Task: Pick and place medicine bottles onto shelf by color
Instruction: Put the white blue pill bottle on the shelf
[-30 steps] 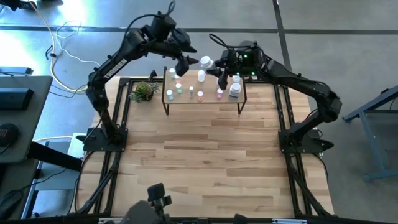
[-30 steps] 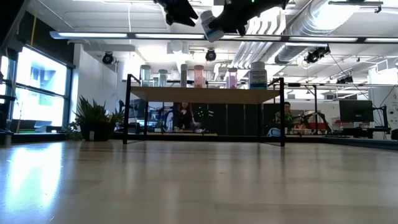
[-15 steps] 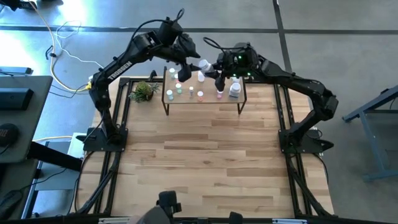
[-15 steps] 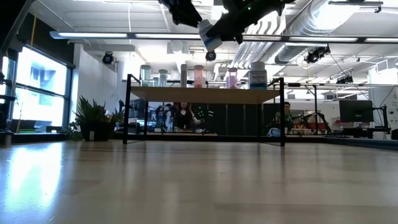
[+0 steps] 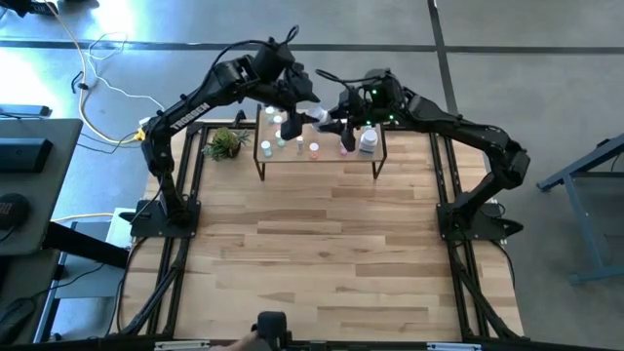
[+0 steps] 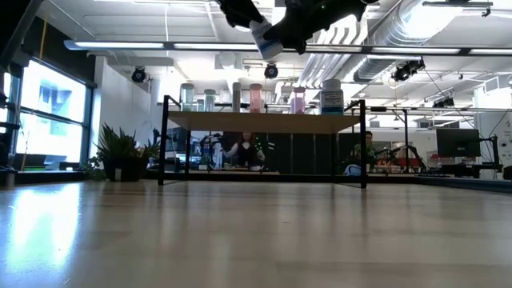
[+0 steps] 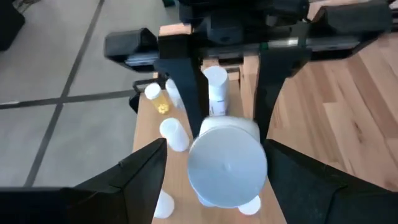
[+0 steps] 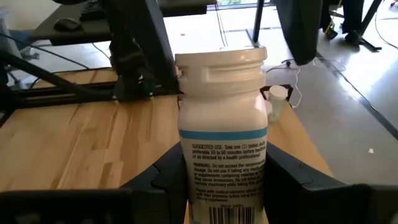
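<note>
A large white medicine bottle (image 8: 222, 93) with a blue-banded label hangs in the air above the shelf's (image 5: 322, 159) middle part, with my right gripper (image 8: 224, 174) shut on it. Its cap (image 7: 227, 165) points at my left gripper (image 7: 217, 149). That gripper is open, one finger on each side of the cap; whether they touch it I cannot tell. Several small bottles (image 5: 297, 144), white, pink and green, stand upright on the shelf board, and a bigger white one (image 5: 368, 141) stands at its right end. My right gripper pinches the bottle's labelled body near its base (image 8: 186, 186) between its two fingers. The fingers lie across the bottle, coming from the table's right side. The bottle is clear of the shelf and tilted in the low view, cap end (image 6: 260, 48) higher and toward my left gripper.
A small green plant (image 5: 226, 143) stands left of the shelf. The wide wooden tabletop (image 5: 322, 253) stretches from the shelf to the near edge. Black frame rails (image 5: 190, 195) run along both sides. People show in the room behind the shelf in the low view.
My left gripper has swung toward the table's right and a little down, closing in on the bottle's cap end. My right gripper has turned slightly in place, keeping its hold, and the bottle's cap now points at my left gripper.
</note>
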{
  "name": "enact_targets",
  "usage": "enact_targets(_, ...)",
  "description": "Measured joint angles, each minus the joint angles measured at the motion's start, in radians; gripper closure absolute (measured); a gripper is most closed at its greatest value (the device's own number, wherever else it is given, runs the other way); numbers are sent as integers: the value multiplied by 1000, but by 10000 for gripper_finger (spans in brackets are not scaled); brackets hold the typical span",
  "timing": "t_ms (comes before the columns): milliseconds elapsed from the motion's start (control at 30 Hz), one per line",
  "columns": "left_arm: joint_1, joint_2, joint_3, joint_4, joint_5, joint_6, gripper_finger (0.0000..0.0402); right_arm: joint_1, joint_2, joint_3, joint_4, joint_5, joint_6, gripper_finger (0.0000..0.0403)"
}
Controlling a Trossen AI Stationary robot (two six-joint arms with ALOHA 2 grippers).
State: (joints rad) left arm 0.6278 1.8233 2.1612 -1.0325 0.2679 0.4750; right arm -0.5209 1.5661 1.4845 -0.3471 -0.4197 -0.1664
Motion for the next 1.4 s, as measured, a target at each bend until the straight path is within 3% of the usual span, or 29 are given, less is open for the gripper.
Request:
enact_targets(400,-8,1,0,-56,-10,-1,151,10,0,0,20,-16,3,265)
enact_targets(933,-9,1,0,-55,-2,22,235,11,0,0,14,-10,-8,265)
enact_targets(1300,-9,1,0,-55,-4,26,240,13,-1,1,10,14,-15,264)
enact_targets(1400,-9,1,0,-54,-6,29,241,13,-1,1,10,23,-15,249)
